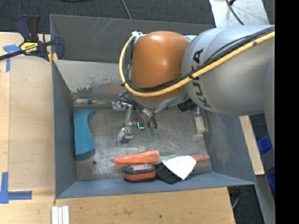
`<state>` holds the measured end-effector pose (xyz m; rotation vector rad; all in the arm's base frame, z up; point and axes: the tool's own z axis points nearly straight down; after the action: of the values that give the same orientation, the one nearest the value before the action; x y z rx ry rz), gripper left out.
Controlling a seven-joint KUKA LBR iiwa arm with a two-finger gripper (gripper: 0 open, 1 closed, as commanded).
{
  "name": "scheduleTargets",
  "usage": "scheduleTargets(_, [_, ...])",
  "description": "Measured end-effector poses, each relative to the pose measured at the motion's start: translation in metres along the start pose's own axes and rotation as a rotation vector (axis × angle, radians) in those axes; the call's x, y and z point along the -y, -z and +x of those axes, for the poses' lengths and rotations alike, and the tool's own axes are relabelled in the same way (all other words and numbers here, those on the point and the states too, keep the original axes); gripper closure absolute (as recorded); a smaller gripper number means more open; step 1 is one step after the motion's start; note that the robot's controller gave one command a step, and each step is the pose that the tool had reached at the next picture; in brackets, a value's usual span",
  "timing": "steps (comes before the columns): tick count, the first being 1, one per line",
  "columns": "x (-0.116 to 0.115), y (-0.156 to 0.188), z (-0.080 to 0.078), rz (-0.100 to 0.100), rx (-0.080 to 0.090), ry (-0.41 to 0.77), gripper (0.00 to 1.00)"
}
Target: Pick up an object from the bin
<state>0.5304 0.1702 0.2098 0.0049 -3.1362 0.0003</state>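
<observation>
My gripper [138,130] hangs under the orange dome over the middle of the bin floor. Its fingers stand open with nothing between them. One fingertip [124,135] reaches down close to the bare floor; whether it touches I cannot tell. An orange carrot-shaped thing [136,158] lies lengthwise just in front of the gripper, apart from it. A blue handle-shaped block [83,133] lies to the left along the bin's left wall.
Near the front wall lie a black and orange oval thing [139,172], a white wedge [180,166] and a black piece [166,174] under it. A small pale metal part [200,125] sits at the right. A clear tube [93,101] lies by the back wall.
</observation>
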Motion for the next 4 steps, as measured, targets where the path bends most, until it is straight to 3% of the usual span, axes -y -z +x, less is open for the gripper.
scheduleTargets(1, [0.001, 0.004, -0.002, -0.001, 0.008, -0.003, 0.00])
scheduleTargets(2, [0.048, -0.018, 0.022, -0.003, 0.010, -0.059, 0.00])
scheduleTargets(3, [0.056, -0.047, 0.033, 0.004, 0.008, 0.000, 0.00])
scheduleTargets(4, [0.095, -0.133, 0.031, -0.004, 0.010, 0.057, 1.00])
